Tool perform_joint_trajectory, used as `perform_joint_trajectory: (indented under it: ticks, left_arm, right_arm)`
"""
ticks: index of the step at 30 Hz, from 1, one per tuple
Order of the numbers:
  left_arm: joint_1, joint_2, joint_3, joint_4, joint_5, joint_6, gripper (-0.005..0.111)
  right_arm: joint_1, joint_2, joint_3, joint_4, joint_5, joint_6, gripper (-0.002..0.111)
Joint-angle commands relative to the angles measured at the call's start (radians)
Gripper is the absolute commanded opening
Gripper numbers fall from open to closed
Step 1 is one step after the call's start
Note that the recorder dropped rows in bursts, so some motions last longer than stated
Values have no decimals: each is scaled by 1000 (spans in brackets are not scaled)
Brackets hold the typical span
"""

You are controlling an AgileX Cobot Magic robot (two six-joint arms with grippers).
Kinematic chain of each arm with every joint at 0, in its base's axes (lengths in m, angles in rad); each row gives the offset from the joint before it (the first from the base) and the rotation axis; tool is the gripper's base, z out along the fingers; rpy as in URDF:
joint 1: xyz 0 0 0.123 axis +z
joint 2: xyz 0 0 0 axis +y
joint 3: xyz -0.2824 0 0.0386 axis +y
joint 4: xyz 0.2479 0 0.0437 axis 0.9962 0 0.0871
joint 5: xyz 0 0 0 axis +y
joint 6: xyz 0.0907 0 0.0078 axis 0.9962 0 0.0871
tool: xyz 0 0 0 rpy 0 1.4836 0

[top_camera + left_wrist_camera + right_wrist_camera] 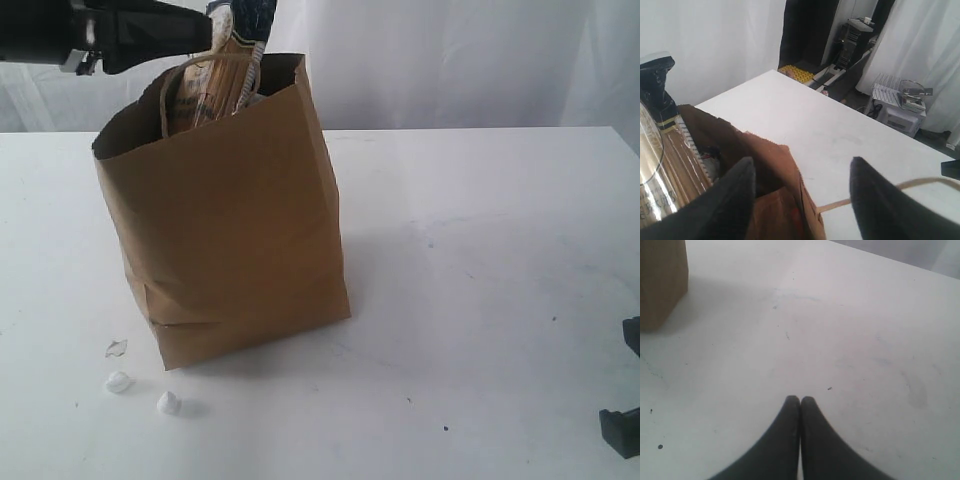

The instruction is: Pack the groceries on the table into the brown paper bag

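Note:
The brown paper bag stands upright left of centre on the white table. A long spaghetti packet sticks out of its open top, beside a twisted handle. My left gripper hovers open above the bag, its jaws straddling one rim, with the spaghetti packet to one side. Nothing is held. Two small white lumps lie on the table in front of the bag's left corner. My right gripper is shut and empty, low over bare table, well away from the bag. Other groceries are hidden.
A small clear scrap lies near the lumps. Dark parts of the right arm show at the exterior view's right edge. Past the table's far edge stand dark equipment and a white box. White curtains hang behind.

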Motion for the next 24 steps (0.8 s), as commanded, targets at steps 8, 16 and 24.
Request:
perform_joint_trajectory:
  ticks: [8,16,24]
  left_arm:
    - [2,-94,-4,-3,-113,-1,66]
    - [2,-286,-4,83,-460,-27,31]
    - [2,-409,38,98,-566,-115,0]
  right_arm:
    - [2,1,-7,-4,-6,2,0]
    - [2,1,-7,-4,-6,2,0]
    - [2,1,-7,-4,-6,2,0]
